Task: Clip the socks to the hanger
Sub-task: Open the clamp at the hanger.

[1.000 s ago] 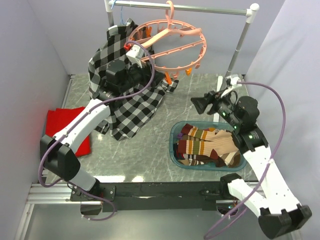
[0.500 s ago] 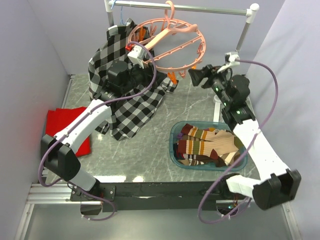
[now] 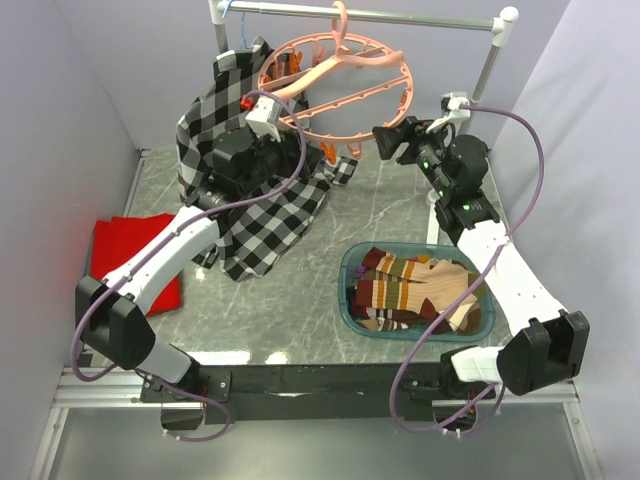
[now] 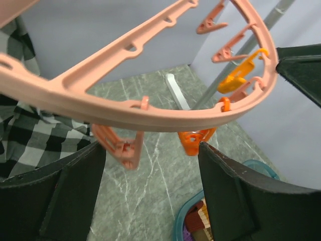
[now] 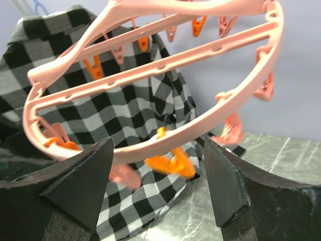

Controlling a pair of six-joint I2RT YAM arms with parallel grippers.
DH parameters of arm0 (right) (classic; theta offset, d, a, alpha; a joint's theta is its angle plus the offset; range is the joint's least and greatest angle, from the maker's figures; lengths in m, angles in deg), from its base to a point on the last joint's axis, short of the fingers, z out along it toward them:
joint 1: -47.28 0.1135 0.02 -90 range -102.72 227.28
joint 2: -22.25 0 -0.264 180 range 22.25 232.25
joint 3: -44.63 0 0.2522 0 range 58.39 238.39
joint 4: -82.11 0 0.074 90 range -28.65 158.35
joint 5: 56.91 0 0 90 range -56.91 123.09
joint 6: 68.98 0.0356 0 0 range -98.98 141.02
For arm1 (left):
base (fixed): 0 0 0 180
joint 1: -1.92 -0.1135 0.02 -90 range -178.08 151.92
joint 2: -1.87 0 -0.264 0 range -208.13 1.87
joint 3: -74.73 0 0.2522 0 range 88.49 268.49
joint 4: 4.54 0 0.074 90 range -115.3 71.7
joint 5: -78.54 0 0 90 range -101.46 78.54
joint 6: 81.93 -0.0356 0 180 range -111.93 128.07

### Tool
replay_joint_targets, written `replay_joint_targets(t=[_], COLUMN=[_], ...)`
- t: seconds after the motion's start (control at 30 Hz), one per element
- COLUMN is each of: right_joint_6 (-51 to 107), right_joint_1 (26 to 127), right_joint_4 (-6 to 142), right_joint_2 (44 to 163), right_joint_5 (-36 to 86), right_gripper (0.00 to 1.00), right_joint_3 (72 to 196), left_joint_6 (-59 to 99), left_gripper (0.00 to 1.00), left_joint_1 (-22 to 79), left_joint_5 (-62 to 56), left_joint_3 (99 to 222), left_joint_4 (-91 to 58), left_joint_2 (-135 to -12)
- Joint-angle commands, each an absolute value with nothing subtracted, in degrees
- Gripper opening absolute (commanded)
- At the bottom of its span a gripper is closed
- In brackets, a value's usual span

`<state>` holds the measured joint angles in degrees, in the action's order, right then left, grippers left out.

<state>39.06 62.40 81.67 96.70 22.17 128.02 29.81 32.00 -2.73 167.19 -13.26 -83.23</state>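
— How many of each?
— One hanger [image 3: 340,85] on one rail [image 3: 420,17], one plaid shirt [image 3: 265,220], two grippers. The socks [image 3: 415,290] lie heaped in one teal tub [image 3: 345,278], well below the right gripper [image 3: 385,140]; too tangled to count
— The jaws?
— Both wide apart, holding nothing. The left gripper [image 4: 150,170] sits just under the hanger's rim; the right faces the ring from the opposite side
— Unclear?
— Whether a finger touches plastic; the clips [image 4: 123,150] overlap

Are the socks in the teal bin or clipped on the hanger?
In the bin. The socks lie piled inside it; no sock hangs from the hanger.
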Motion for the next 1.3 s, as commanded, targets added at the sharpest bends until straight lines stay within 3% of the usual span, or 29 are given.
replay_joint_targets(t=[0.0,0.47,0.67,0.97,1.27], right_joint_6=[39.57,40.36,40.36,40.53,40.09], right_joint_1=[61.00,57.92,57.65,57.56,57.48], right_joint_4=[84.26,82.67,82.76,83.03,82.32], right_joint_2=[98.18,101.08,101.17,101.17,100.91], right_joint_5=[23.60,22.54,21.58,21.57,21.49], right_gripper=[0.79,0.78,0.78,0.78,0.78], right_joint_3=[131.86,134.33,134.50,134.15,134.24], left_joint_6=[32.15,34.61,33.74,33.64,35.58], left_gripper=[0.79,0.75,0.81,0.76,0.66], left_joint_1=[31.71,27.58,27.84,30.13,30.83], left_joint_5=[-6.28,1.27,6.55,-4.33,-5.84], left_joint_3=[166.19,166.01,165.49,166.80,169.53], left_joint_4=[-11.88,-10.92,-9.07,-8.10,-8.89], left_joint_2=[-79.95,-80.48,-81.71,-83.29,-85.05])
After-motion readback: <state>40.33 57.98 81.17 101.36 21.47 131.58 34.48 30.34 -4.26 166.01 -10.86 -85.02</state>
